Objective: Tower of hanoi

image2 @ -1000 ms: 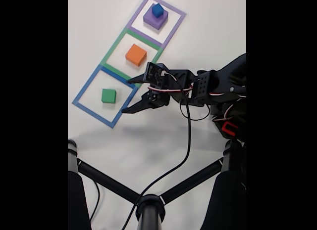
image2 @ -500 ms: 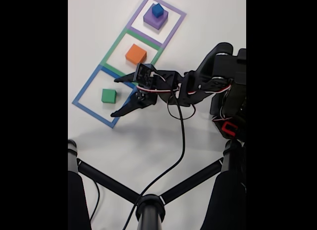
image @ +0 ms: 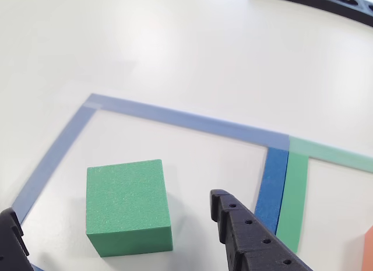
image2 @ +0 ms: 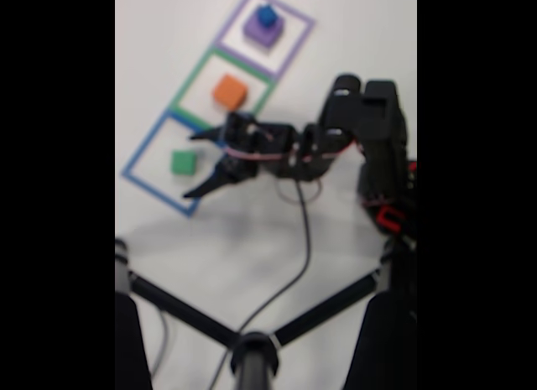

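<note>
Green cube [image: 128,208] between spread pincer [image: 116,227] fingers; fixed view blurred.

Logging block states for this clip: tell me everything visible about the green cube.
The green cube is a small, matte, foam-like block with crisp edges, sitting flat on the white table inside the blue-taped square. Nothing touches it. The open gripper hovers close beside it, fingers flanking it in the other view. The fixed view is blurred.
</note>
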`<state>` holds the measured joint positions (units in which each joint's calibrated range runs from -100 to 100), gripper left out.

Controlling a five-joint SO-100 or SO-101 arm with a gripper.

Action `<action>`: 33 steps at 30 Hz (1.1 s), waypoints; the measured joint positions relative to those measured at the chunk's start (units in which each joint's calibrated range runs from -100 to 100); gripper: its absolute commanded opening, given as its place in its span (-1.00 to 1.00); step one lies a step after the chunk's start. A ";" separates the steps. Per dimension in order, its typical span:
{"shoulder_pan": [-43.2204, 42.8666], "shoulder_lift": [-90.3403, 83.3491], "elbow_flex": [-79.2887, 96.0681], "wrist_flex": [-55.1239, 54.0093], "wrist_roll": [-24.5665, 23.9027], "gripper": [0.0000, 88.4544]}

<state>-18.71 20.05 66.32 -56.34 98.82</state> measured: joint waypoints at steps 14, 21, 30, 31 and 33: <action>-2.29 4.73 -2.87 -2.89 0.00 -0.21; -2.54 5.83 -2.96 -3.13 0.00 -0.37; -2.62 6.50 -4.00 -3.85 0.00 -0.52; -2.62 6.67 -4.35 -3.85 0.00 -0.55; -2.62 6.75 -4.53 -3.85 0.00 -0.61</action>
<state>-21.33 26.80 61.79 -60.19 98.82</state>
